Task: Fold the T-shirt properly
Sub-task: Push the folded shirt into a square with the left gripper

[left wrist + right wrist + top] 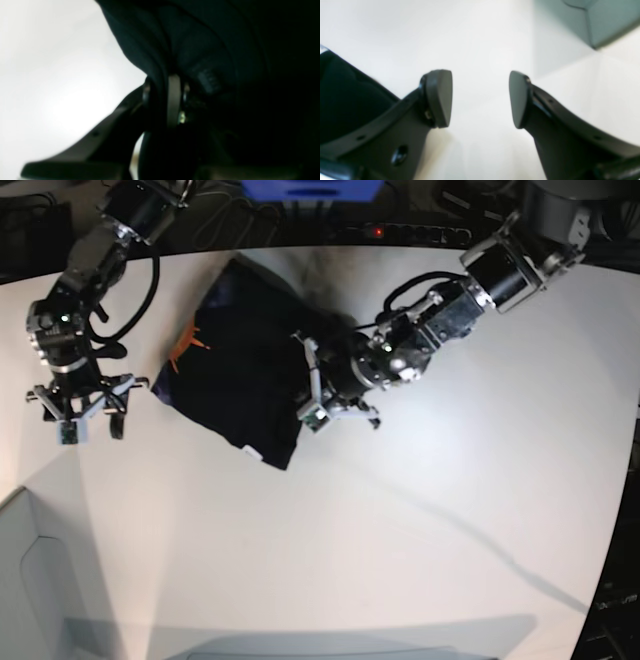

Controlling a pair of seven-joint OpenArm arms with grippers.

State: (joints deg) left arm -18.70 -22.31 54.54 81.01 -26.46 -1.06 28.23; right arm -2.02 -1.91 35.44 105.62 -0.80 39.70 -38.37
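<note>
White tabletop [420, 510] fills your base view, with the large black soft-fabric T-shirt [235, 375], orange label showing, bunched toward eleven o'clock. Your left gripper [318, 385] is pinched nearly closed on the shirt's three-o'clock edge, black cloth caught between its pads. Your right gripper [480, 98] hangs wide apart and empty over bare table, the shirt just beside it at three o'clock.

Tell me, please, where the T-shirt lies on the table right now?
In the base view the T-shirt lies bunched on the white table near its far edge, between the arms; the left gripper pinches its edge, while the open right gripper hovers apart.
</note>
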